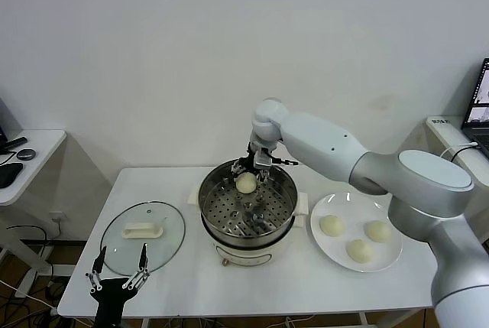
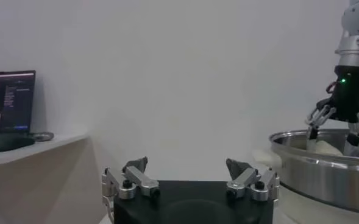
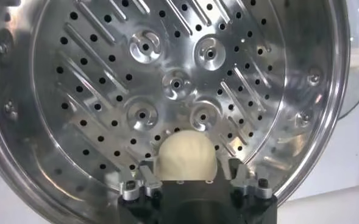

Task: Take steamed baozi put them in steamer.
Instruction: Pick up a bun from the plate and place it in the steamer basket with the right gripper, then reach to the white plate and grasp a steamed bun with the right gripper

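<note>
White table [image 1: 191,282] w/ everything sitting on it; taking the steamer [image 1: 221,225] as the landmark, it's standing about mid-table, shiny steel pot on a white base, holed floor showing inside. The right arm [image 1: 344,152] is reaching over from the robot's right side and dropping down over the steamer's far rim. The glass lid [image 1: 143,232] w/ white handle is lying flat on the table to the steamer's left, close to it but not touching. The white plate [image 1: 336,255] is sitting just right of the steamer, carrying three buns: one [image 1: 331,225] nearest the steamer, one [image 1: 377,230] farther right, one [image 1: 359,251] toward the front edge. The left claw [image 1: 118,276] is held well above the table's front-left corner, well apart from the steamer, near the lid's front edge, fingers spread wide, nothing between them. The right claw [image 3: 194,180] is hovering inside the steamer's far side, fingers standing apart on either side of the fourth bun [image 3: 185,157]; the wrist view is showing a gap btwn fingers and dough, so it's not squeezing it. That bun is resting on the holed floor by the far wall, approx. under the claw. The left wrist view is showing the steamer's rim w/ the right claw's fingers dipping inside.
</note>
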